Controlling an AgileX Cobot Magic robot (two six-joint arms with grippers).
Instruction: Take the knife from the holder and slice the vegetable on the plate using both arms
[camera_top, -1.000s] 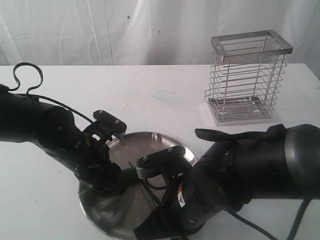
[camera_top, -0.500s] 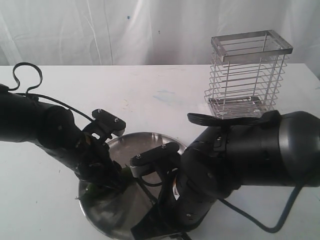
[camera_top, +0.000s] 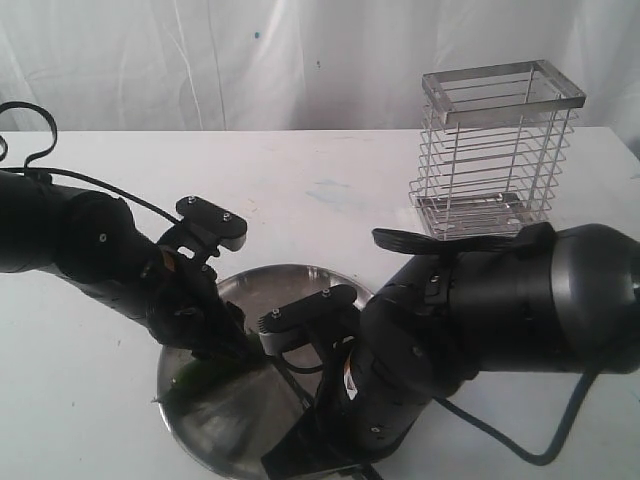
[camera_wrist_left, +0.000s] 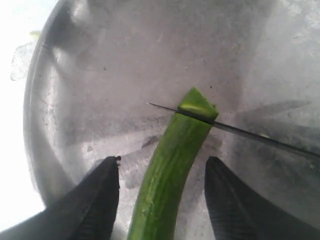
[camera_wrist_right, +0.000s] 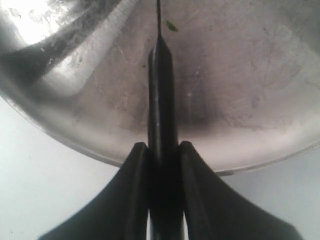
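Now the vegetable (camera_wrist_left: 170, 170) lies in the plate (camera_wrist_left: 80, 65), the knife (camera_wrist_left: 250, 135) cutting across near its blunt end. Left gripper (camera_wrist_left: 162, 197) stands wide astride it; right gripper (camera_wrist_right: 162, 170) clamps the knife handle. Behind, the holder (camera_top: 495, 160) holds nothing.

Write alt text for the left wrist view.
A thin dark knife blade cuts across the slender green vegetable near its blunt end, on a round dull-grey steel plate. The left pincer straddles the vegetable, its black fingers apart.
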